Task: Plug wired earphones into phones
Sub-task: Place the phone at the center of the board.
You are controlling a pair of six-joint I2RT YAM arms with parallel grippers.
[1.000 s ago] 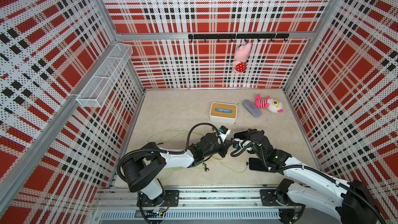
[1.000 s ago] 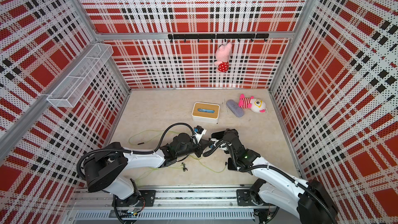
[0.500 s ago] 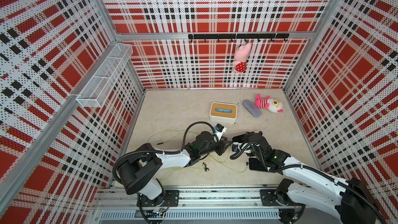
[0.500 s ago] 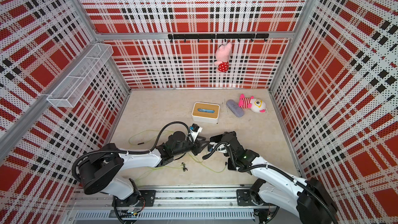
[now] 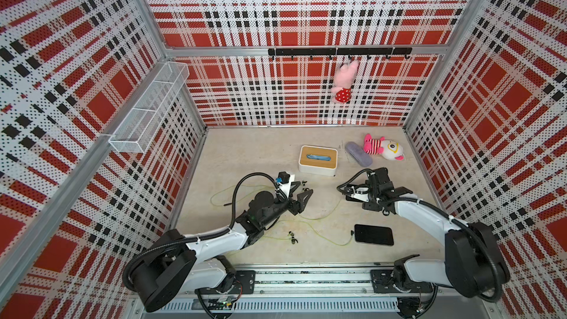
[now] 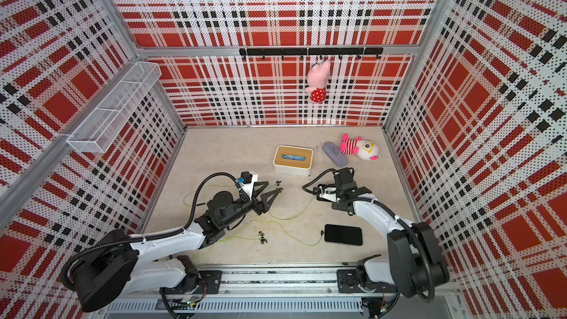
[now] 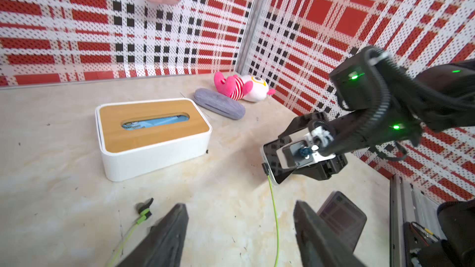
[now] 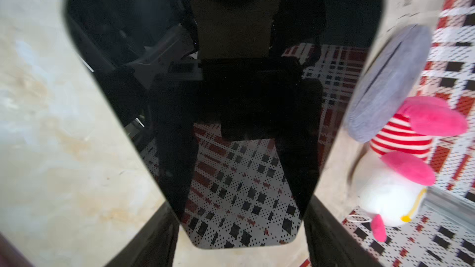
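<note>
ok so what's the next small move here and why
Probably the right gripper lowers its held phone to the table: the plug already sits in the phone's edge, its green cable hanging, and the left gripper is open, clear of it.

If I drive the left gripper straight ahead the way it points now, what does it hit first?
Probably the phone held in the right gripper, at its plugged end where the yellow-green earphone cable hangs down. Nothing else shows between it and the open left gripper, though depth is unclear.
</note>
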